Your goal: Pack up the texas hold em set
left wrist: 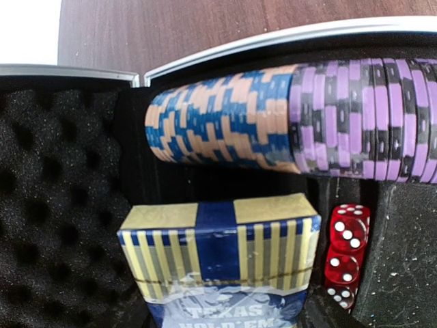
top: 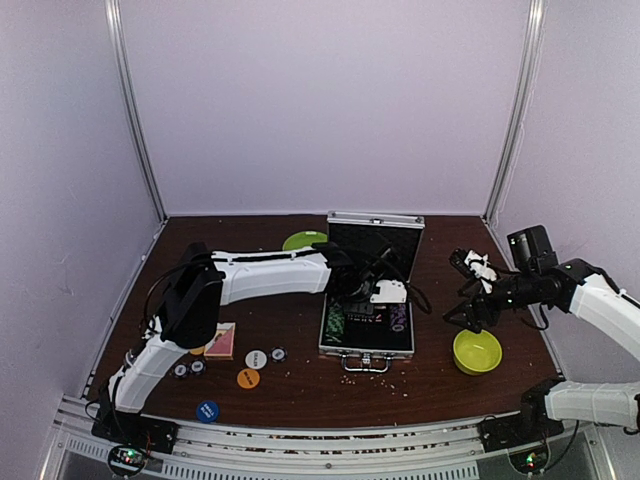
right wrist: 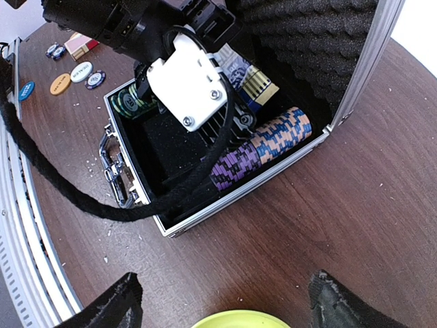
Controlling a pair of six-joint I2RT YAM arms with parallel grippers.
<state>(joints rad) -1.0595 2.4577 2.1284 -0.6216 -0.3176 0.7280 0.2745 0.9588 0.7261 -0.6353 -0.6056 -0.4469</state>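
1. The left gripper (top: 385,300) is lowered inside the open case (top: 366,353), clamped on the blue card deck (left wrist: 218,253).
2. The right gripper (right wrist: 225,301) is held right of the case, fingers wide apart.
3. Chips (left wrist: 287,119) and red dice (left wrist: 348,246) are seen inside the case.
4. Button discs (top: 250,362) are scattered left of the case.

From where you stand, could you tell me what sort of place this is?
Most likely a robot test booth, not a home: plain pale walls held in metal frame posts, a dark wooden table, and a left arm and right arm bolted to a rail at its near edge.
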